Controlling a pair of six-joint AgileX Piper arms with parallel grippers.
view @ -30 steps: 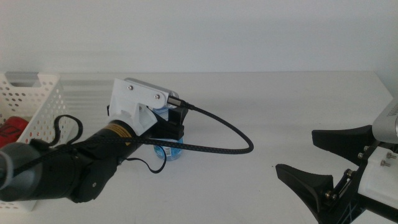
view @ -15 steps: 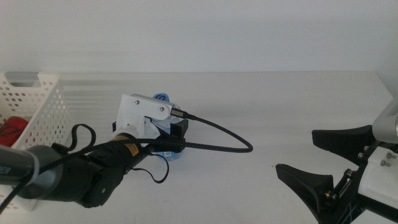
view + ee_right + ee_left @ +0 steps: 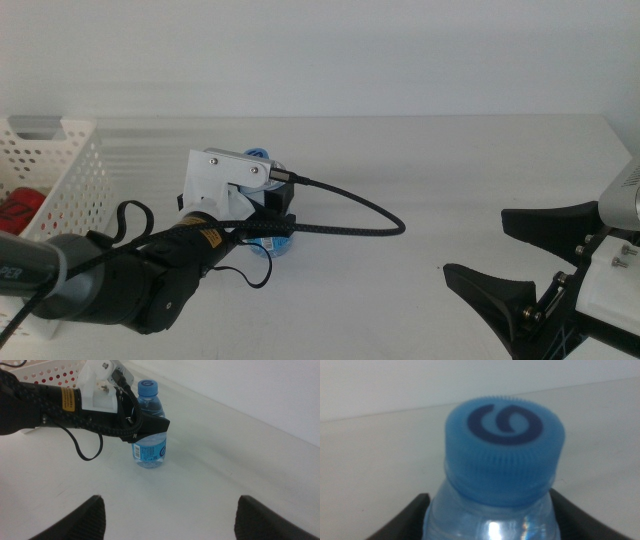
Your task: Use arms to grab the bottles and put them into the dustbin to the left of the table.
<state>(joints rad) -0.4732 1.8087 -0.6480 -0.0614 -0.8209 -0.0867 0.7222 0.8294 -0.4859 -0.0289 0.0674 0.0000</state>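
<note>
Upright on the table (image 3: 430, 170), well right of the dustbin (image 3: 55, 165): the water bottle (image 3: 150, 435). Left claw (image 3: 145, 424) clenched around its upper body, jaws flanking it just under the blue cap (image 3: 504, 445). Far right of the bottle, right claw (image 3: 510, 255) waiting, jaws spread.

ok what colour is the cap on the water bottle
Light blue, with a dark blue swirl on top of the cap; the left wrist view shows it best.

Bright, even, diffuse light washes out the plain white matte table (image 3: 480, 170) and leaves only faint shadows. The left wrist view is soft, with glare on the clear blue-capped water bottle (image 3: 502, 455).
</note>
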